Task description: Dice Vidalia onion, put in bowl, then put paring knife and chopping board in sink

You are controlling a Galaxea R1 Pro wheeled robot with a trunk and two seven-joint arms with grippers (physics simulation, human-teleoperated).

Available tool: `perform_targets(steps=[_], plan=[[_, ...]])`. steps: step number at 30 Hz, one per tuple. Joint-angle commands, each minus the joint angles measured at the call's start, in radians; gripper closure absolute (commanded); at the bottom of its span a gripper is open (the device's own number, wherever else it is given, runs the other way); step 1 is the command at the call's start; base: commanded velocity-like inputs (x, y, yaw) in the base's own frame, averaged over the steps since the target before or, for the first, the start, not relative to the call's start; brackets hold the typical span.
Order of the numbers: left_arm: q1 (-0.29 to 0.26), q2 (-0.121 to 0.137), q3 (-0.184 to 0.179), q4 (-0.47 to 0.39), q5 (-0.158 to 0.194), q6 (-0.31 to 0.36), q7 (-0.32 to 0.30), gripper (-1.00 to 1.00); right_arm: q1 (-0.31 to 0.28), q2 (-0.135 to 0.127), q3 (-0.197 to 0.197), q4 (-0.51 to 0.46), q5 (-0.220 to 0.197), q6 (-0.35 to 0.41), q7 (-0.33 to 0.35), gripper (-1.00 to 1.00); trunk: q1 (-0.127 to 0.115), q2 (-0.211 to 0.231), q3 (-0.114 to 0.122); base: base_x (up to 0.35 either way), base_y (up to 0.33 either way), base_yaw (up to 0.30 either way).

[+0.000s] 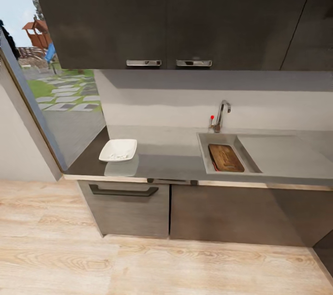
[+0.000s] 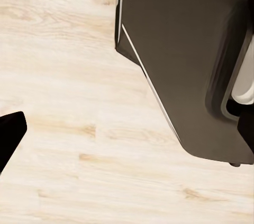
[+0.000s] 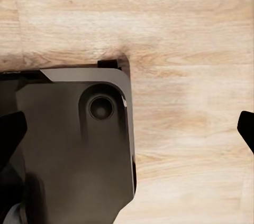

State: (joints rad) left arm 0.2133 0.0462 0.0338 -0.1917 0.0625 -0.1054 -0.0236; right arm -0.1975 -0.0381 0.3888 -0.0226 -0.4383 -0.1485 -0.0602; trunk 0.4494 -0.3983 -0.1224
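Brown wood, the chopping board [image 1: 225, 158] lies inside the sink [image 1: 206, 153]; the white bowl [image 1: 118, 150] sits well apart on the grey countertop [image 1: 175, 160]. Right gripper [image 3: 129, 129] fingers are spread wide, holding nothing. I cannot tell the left gripper's state.

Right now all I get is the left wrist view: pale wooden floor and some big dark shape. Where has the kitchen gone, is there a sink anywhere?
Observer: The head view has it. The sink is straight ahead, with the chopping board lying flat in its basin.
Operator: Is there a bowl around too?
Observer: Yes, the white bowl stands on the grey countertop, to the left of the sink and apart from it.
Operator: And is the other arm carrying anything?
Observer: No. In the right wrist view the right arm's jaws stand wide apart over the floor, with nothing held between them.
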Motion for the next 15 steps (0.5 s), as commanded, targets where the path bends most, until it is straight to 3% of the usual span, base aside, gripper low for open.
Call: perform_targets(steps=[1, 15], plan=[[0.001, 0.0, 0.003, -0.002, 0.007, -0.001, -0.002, -1.0, 0.0, 0.0, 0.009, 0.0, -0.008, -0.002, -0.003, -1.0, 0.001, -0.002, 0.0, 0.0, 0.0, 0.0], [0.0, 0.0, 0.003, -0.002, 0.007, -0.001, -0.002, -1.0, 0.0, 0.003, 0.009, 0.0, -0.013, -0.002, -0.003, -1.0, 0.001, -0.002, 0.022, 0.0, 0.0, 0.0]])
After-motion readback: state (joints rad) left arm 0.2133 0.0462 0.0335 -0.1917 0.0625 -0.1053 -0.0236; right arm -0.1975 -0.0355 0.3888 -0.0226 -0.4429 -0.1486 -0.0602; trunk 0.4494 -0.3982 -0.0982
